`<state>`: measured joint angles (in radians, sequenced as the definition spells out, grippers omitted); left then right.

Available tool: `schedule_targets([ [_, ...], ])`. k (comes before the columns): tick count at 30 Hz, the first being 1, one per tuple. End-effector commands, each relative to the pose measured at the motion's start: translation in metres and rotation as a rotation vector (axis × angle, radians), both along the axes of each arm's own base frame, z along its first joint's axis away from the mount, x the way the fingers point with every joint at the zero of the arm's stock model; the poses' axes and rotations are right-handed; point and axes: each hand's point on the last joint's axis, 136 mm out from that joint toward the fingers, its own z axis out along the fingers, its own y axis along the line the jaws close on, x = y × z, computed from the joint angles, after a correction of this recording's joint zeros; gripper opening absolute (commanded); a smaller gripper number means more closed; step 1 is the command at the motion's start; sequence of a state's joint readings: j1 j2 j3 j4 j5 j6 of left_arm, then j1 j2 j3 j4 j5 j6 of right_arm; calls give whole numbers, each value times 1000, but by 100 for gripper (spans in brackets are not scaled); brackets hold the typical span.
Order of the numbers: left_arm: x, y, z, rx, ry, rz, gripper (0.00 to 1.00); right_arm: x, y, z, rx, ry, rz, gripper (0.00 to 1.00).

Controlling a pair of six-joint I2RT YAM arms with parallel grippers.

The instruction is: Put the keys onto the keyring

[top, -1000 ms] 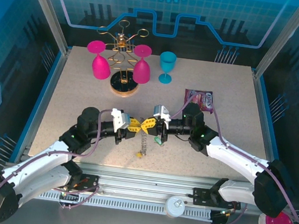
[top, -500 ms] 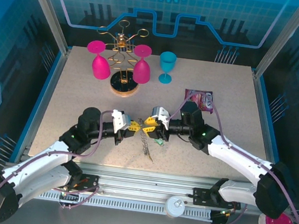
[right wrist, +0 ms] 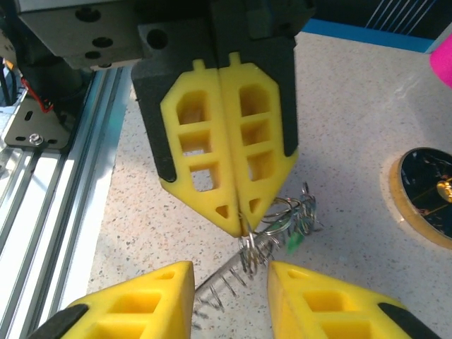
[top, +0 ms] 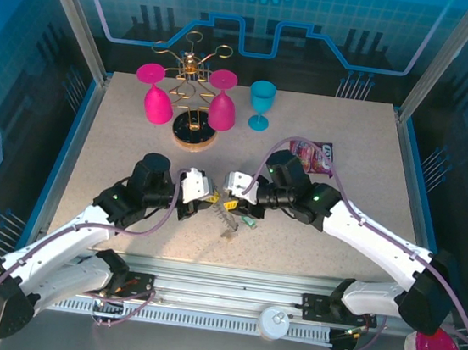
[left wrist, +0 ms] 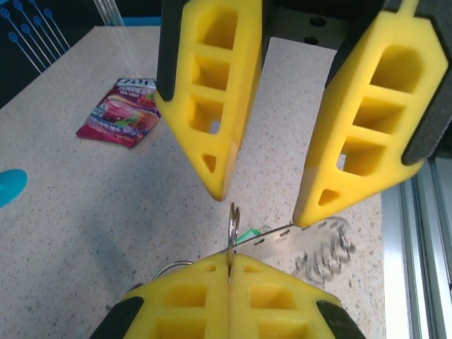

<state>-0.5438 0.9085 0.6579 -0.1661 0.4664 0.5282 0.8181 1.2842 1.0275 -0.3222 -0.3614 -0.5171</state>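
Observation:
The keyring is a thin metal ring standing edge-on, and my left gripper is shut on its lower part. From it a stretched wire coil trails down to the table. A key with a green head lies on the table beyond the rings, and the same key lies just right of the coil from above. My right gripper stands open, facing the shut left gripper, with only the coil low between its fingers. From above, the left gripper and right gripper nearly meet at table centre.
At the back stand a gold glass rack on a round wooden base, two pink glasses and a teal glass. A snack packet lies behind my right arm. The metal rail runs along the table's near edge.
My right gripper has opened, let go and drawn back slightly. The left gripper has closed fully on the ring. The coil now trails slanted to the table.

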Motion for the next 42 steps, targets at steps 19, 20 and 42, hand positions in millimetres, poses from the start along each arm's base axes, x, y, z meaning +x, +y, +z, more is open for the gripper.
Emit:
schedule_targets([
  [19,-7,-10,22,-30,-54,-67,0,-1,20,-2,37,-4,45,0],
  [20,-6,-9,21,-27,-54,-63,0,-1,19,-1,41,-2,45,0],
  [42,-9,-2,-1,-111,-18,13,26,-14,15,11,127,62,77,0],
])
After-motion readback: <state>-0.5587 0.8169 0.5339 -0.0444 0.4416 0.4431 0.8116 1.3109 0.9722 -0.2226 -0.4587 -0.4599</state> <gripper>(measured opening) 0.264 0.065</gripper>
